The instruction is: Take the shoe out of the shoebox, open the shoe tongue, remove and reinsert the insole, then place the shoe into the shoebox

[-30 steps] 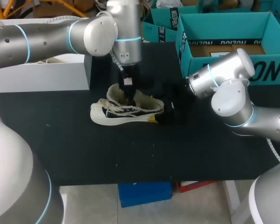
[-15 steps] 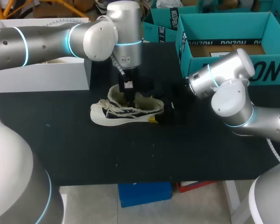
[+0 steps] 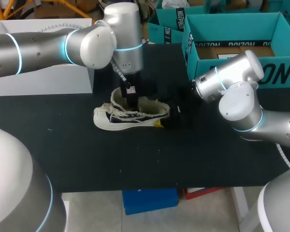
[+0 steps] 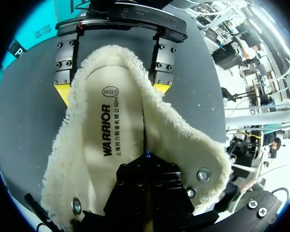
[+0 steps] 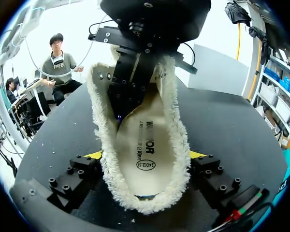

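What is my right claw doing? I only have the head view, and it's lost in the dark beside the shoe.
Observer: In its wrist view the right claw straddles the shoe at the heel, one yellow tip pressed against each side.
Operator: Is the insole in?
Observer: Yes; the left wrist view shows the insole lying inside, printed side up.
Operator: And the left claw?
Observer: The left claw is down inside the shoe, at the insole ahead of the heel print.
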Tool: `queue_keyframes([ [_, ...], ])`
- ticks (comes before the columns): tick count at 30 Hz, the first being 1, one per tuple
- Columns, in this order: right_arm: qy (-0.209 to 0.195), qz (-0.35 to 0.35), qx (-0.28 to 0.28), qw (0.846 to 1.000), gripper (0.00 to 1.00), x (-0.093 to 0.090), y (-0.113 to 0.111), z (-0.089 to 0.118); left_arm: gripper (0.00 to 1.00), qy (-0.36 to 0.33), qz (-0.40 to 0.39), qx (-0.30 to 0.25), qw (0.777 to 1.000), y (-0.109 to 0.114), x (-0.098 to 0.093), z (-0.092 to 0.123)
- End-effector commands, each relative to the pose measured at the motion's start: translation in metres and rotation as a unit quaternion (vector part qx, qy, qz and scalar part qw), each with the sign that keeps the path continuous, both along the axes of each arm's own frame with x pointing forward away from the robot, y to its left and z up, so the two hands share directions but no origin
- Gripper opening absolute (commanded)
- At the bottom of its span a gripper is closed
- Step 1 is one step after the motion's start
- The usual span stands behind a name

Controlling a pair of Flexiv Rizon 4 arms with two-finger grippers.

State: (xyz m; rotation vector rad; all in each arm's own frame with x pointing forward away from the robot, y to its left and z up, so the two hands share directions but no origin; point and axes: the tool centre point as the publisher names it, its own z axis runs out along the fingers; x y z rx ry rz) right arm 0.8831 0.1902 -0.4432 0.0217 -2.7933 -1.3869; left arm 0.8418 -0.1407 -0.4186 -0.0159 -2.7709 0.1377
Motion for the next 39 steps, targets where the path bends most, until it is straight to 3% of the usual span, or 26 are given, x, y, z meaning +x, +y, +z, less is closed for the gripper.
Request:
queue_keyframes([
  [1, 0.000, -0.001, 0.000, 1.000, 0.00, 0.001, 0.000, -0.002, 0.22, -0.003, 0.002, -0.003, 1.000, 0.002, -0.006, -0.013],
  [3, 0.000, -0.001, 0.000, 1.000, 0.00, 0.001, 0.000, -0.002, 0.25, -0.006, 0.002, -0.004, 1.000, 0.002, -0.005, -0.013],
  [6, 0.000, -0.001, 0.000, 1.000, 0.00, 0.001, 0.000, -0.002, 0.40, -0.012, 0.002, -0.003, 1.000, 0.001, -0.005, -0.014],
  [9, 0.000, -0.001, 0.000, 1.000, 0.00, 0.001, 0.000, -0.002, 0.34, -0.019, 0.004, -0.002, 1.000, 0.001, -0.004, -0.015],
  [16, 0.000, -0.001, 0.000, 1.000, 0.00, 0.001, 0.000, -0.002, 0.33, -0.042, 0.012, 0.009, 0.999, 0.000, -0.003, -0.024],
  [26, 0.000, -0.001, 0.000, 1.000, 0.00, 0.001, 0.000, -0.002, 0.38, -0.197, 0.043, 0.061, 0.978, 0.003, -0.007, -0.034],
  [39, 0.000, -0.001, 0.000, 1.000, 0.00, 0.001, 0.000, -0.002, 0.35, -0.327, 0.043, 0.091, 0.940, 0.019, 0.014, -0.069],
])
